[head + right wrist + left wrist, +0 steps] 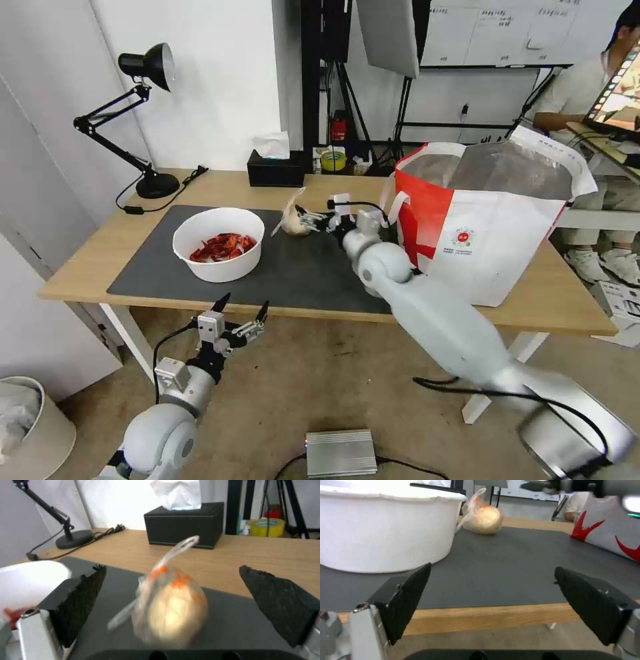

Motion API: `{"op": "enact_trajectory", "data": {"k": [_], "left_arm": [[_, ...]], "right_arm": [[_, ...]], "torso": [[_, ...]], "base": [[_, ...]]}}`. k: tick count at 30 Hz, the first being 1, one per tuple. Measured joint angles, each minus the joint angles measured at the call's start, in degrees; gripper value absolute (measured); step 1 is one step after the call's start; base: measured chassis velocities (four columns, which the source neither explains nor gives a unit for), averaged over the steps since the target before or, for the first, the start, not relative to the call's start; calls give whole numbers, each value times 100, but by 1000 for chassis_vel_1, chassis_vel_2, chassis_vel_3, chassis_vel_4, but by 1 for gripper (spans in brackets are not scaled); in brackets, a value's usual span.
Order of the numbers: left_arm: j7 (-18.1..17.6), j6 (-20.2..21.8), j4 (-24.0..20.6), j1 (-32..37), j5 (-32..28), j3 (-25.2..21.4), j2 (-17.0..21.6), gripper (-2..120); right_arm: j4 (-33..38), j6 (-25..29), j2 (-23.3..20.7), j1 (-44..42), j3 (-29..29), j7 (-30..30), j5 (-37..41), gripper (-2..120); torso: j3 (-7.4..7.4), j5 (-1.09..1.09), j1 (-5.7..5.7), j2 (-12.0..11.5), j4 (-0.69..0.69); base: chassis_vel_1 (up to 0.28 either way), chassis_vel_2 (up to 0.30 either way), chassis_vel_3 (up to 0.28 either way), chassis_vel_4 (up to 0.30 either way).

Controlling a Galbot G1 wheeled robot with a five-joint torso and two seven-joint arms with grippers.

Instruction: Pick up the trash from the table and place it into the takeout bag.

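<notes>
In the head view we look down on a long light-wood bench [200, 183] on white legs carrying a large dark grey mat [300, 267], with a bare concrete floor below and white walls behind. A black desk lamp [143, 100] stands at upper left and a black tissue box [275, 170] at the far edge. Left of centre on the mat sits a white round bowl of red crayfish shells [219, 243]. A clear bag around a beige ball [293, 220] lies at centre, its knotted tail pointing up and slightly right. The large white-and-red takeout bag with foil lining [490, 220] stands upright at right, mouth open. Our right end effector [311, 219] is just beside the ball bag, fingers spread. Our left end effector [241, 311] is just in front of the bench's near edge, fingers apart.

In the left wrist view, the left end effector [493, 580] gapes wide over the bench edge; the bowl [386, 527] fills the upper left, the ball bag [485, 517] lies beyond it, and the takeout bag [610, 532] is at right.

In the right wrist view, the right end effector [171, 585] frames the ball bag [171, 612] between open fingers, without touching it; the bag's long axis runs upright, its tail leaning toward the tissue box [185, 525].
</notes>
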Motion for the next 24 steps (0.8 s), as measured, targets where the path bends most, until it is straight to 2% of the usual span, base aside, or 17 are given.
{"op": "enact_trajectory", "data": {"k": [1,8,24], "left_arm": [[-7,-4,8,-10,2,5,-7,100],[-24,-5,11,15,126,85,-98,100],[-40,4,-63,100,229,94,-218,100]], "right_arm": [[-317,-3,164,153,12,-78,-5,100],[-1110,-202,613,672,202,-454,50,100],[-1897,-751,986,852,325,-592,7,100]], "torso": [[0,0,0,0,-1],[-1,-2,0,1,1],[-1,0,-1,1,0]], "base": [[0,0,0,0],[0,0,0,0],[0,0,0,0]]}}
